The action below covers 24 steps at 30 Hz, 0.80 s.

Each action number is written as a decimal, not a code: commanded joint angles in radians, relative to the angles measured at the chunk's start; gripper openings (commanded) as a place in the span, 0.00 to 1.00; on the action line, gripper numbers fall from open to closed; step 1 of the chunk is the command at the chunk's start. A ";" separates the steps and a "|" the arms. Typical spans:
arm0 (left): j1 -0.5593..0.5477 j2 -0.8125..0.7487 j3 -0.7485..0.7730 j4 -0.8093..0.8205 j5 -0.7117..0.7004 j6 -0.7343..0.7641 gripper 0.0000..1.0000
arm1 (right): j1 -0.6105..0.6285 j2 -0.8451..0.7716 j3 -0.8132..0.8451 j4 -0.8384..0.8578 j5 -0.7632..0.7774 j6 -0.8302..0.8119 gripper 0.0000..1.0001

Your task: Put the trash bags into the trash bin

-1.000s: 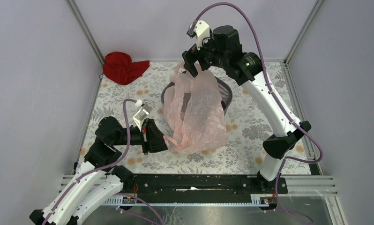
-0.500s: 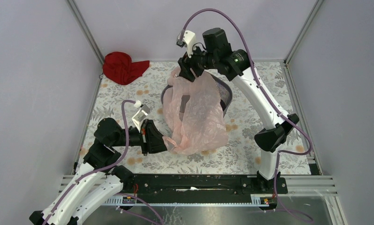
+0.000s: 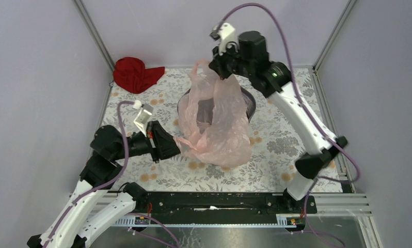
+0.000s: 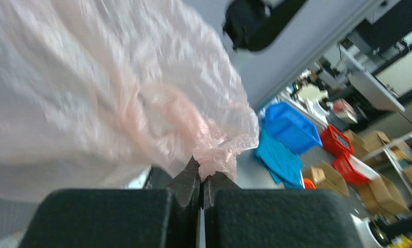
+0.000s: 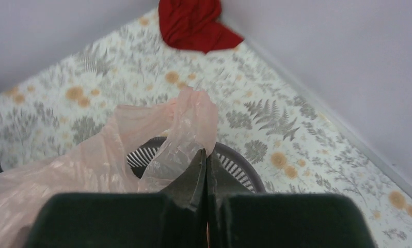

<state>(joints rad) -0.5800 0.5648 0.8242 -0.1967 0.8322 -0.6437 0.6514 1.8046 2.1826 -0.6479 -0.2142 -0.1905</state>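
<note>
Above the trash bin (image 3: 248, 106), top view: your right gripper (image 3: 218, 72) pinches the trash bag (image 3: 219, 124) by its top edge; film hangs past the bin's near rim above the floral table cover (image 3: 276, 142). Left gripper (image 3: 177, 150), nearer than the bin, pinches a lower corner. Red cloth (image 3: 134, 74) far-left of the bin, by lilac walls (image 3: 38, 77).
Left wrist: fingers (image 4: 191, 178) pressed on bunched film; cluttered room behind.
Right wrist: fingers (image 5: 196, 170) pressed on film over the bin.

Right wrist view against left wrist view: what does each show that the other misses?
Only the right wrist shows the trash bin rim and the red cloth. Only the left wrist shows blue bins and red crates beyond the cell. Both show the pink trash bag pinched in their own shut jaws.
</note>
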 commanded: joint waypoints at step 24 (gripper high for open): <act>0.003 0.765 1.048 0.274 -0.387 0.232 0.00 | -0.004 -0.776 -0.951 0.938 0.549 0.506 0.00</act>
<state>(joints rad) -0.5800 1.2762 1.7939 -0.0006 0.4141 -0.4706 0.6479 1.0908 1.2488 0.2085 0.3237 0.3038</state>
